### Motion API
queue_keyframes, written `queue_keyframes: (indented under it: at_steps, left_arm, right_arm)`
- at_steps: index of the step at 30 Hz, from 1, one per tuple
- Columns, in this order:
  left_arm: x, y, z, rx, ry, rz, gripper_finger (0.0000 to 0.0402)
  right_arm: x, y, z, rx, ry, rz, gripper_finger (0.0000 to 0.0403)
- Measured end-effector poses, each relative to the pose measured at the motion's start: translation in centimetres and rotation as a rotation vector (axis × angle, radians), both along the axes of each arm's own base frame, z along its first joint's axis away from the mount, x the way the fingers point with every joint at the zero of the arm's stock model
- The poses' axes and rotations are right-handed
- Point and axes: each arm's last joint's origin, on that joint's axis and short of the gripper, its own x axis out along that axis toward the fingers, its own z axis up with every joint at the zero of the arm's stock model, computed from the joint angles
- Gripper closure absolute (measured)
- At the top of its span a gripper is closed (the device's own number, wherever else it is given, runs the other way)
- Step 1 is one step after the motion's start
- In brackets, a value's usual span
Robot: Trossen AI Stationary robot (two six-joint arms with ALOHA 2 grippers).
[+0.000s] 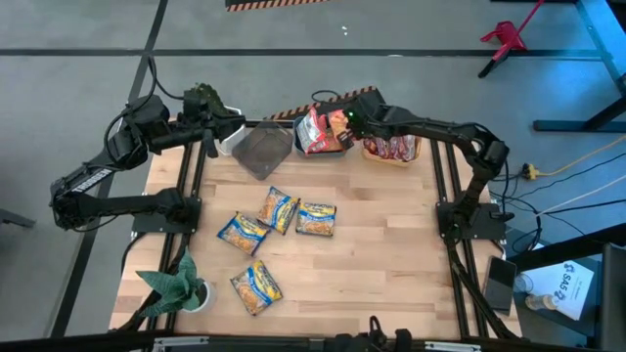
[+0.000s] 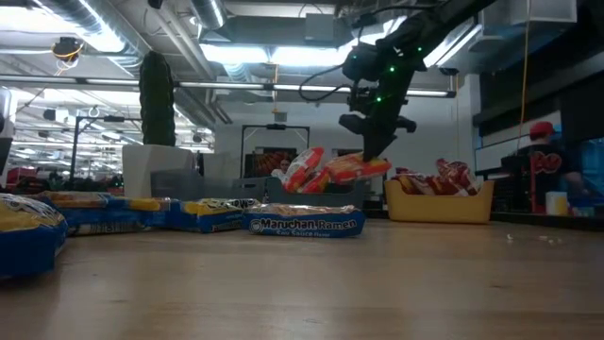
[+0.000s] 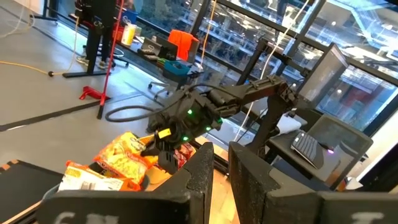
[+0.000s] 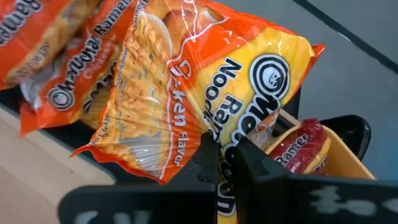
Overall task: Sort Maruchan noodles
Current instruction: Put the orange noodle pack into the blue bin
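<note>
Right gripper (image 4: 225,157) clenched on orange packet's (image 4: 205,93) crimped edge, left gripper (image 3: 221,165) idle, jaws indeterminate; packet looks light, crinkly, slippery, noodles brittle — pinch the seam.

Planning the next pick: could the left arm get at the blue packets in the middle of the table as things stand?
Probably yes. The four blue-and-yellow ramen packets lie flat and uncovered on the open wood, nothing stacked on them. The left pincer is parked at the far edge, holding nothing; the right pincer, shut on an orange packet, works far from them.
</note>
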Motion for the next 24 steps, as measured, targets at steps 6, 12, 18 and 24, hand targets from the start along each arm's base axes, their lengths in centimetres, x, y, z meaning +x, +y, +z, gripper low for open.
queue_keyframes:
  at_steps: [6,12,18,24]
  left_arm:
    - [0.0,0.0,0.0,0.000,0.000,0.003,0.0358]
    - [0.0,0.1,0.0,-0.007,-0.003,0.022,0.0358]
    - [-0.1,0.1,0.0,-0.024,-0.010,0.047,0.0358]
    - [-0.1,0.1,0.0,-0.025,-0.011,0.053,0.0358]
  right_arm:
    - [0.3,-0.2,0.3,-0.026,-0.029,0.016,0.0402]
    - [0.9,-0.3,0.3,-0.064,-0.062,0.017,0.0402]
    - [1.0,-0.4,-0.7,-0.028,-0.013,0.016,0.0402]
    - [2.1,-0.5,-0.9,-0.009,0.035,0.029,0.0402]
